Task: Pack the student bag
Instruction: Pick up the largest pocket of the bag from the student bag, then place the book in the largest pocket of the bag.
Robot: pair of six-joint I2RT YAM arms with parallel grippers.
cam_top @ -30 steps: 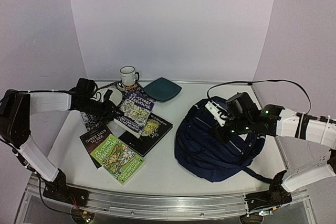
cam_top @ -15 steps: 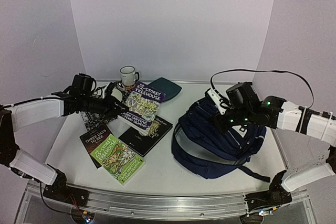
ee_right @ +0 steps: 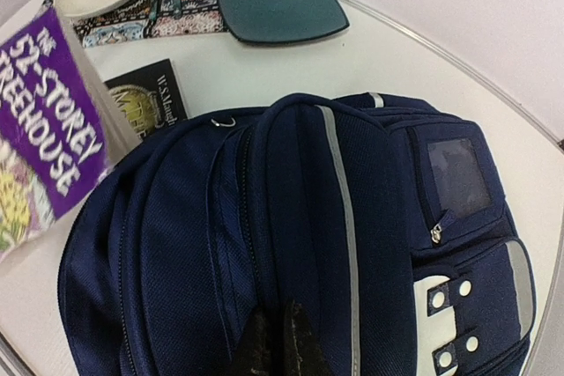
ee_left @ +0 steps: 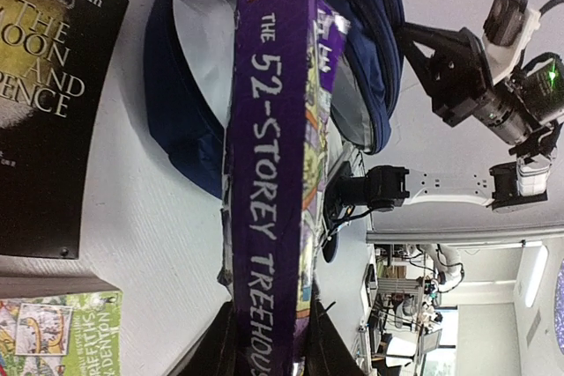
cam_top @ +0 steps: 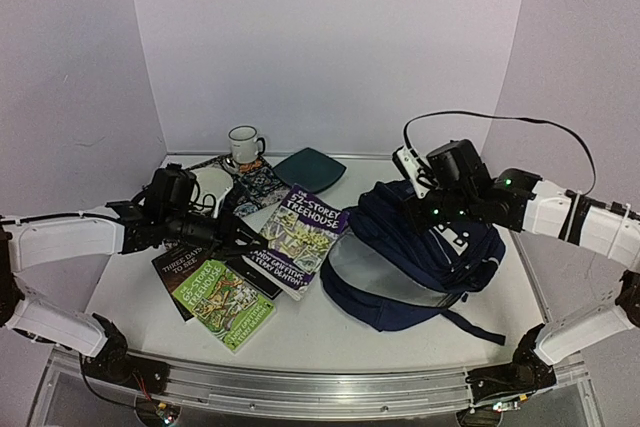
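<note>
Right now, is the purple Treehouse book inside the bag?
No, the left pincer holds the purple book just outside the student bag's open mouth.

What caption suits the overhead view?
The left gripper holds a purple book beside the open navy backpack, gripped on top by the right gripper.

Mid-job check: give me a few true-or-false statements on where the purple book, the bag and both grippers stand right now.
1. The left gripper holds the purple Treehouse book. True.
2. The purple book is inside the student bag. False: it is outside, beside the bag's open mouth.
3. The right gripper is shut on the bag's fabric. True.
4. The bag's main compartment is zipped closed. False: it gapes open toward the book.
5. The mug lies tipped over. False: it stands upright at the back, near the teal plate.
</note>
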